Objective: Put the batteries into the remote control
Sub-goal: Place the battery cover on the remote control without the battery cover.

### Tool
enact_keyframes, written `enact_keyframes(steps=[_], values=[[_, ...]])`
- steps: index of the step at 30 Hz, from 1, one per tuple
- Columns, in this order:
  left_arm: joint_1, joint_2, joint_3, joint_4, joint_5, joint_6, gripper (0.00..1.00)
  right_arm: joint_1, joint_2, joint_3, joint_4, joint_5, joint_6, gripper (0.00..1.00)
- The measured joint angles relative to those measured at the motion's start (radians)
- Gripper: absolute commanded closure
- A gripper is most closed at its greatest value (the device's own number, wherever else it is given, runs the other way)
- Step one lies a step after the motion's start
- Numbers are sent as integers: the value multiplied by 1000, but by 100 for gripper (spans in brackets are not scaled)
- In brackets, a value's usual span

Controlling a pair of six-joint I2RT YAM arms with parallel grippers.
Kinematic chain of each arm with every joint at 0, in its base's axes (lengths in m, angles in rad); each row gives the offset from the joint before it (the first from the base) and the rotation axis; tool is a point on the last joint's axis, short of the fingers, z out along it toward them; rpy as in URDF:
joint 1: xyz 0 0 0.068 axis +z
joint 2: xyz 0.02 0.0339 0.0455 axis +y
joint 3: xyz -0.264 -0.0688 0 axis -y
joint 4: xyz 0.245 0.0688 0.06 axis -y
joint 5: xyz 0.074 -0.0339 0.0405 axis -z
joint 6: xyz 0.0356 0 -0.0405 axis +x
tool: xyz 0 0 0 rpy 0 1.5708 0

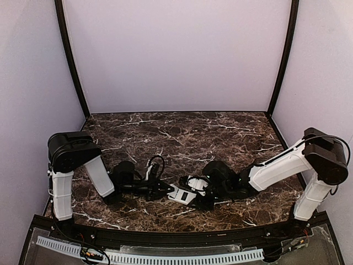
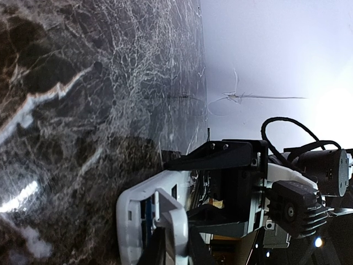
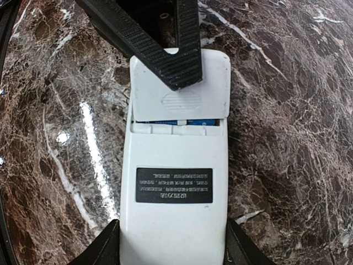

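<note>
The white remote control (image 3: 174, 210) lies back up on the marble table, its black label showing. My right gripper (image 3: 174, 245) is shut on its near end, one finger on each side. My left gripper (image 2: 175, 248) is shut on the small white cover (image 3: 179, 94), holding it tilted over the remote's battery bay at the far end. The dark blue batteries (image 3: 176, 122) show as a thin strip in the gap under the cover. In the left wrist view the cover (image 2: 174, 221) stands edge-on against the remote (image 2: 129, 221). In the top view both grippers, left (image 1: 167, 191) and right (image 1: 194, 189), meet at the remote (image 1: 181, 195).
The dark marble table (image 1: 182, 135) stretches behind the grippers to the lilac back wall. Black frame posts (image 1: 69, 55) stand at the back corners. A perforated white rail (image 1: 149, 256) runs along the near edge.
</note>
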Motion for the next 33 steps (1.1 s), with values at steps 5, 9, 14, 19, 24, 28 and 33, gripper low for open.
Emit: enact_keyframes(steps=[5,9,14,19,24,28,33], values=[[-6,0,0,1,-5,-3,73,0,2,0,5,0,2,82],[-7,0,0,2,-7,9,72,0,2,0,5,0,2,82],[-7,-26,0,-42,-15,56,71,0,2,0,6,0,2,83],[-7,-103,5,-190,-32,137,71,0,2,0,7,0,2,83],[-7,-161,41,-360,-45,229,73,0,2,0,8,0,2,84],[-9,-177,69,-447,-48,280,74,0,2,-1,9,0,2,84],[-9,-186,91,-510,-49,320,74,0,2,-1,10,0,2,85]])
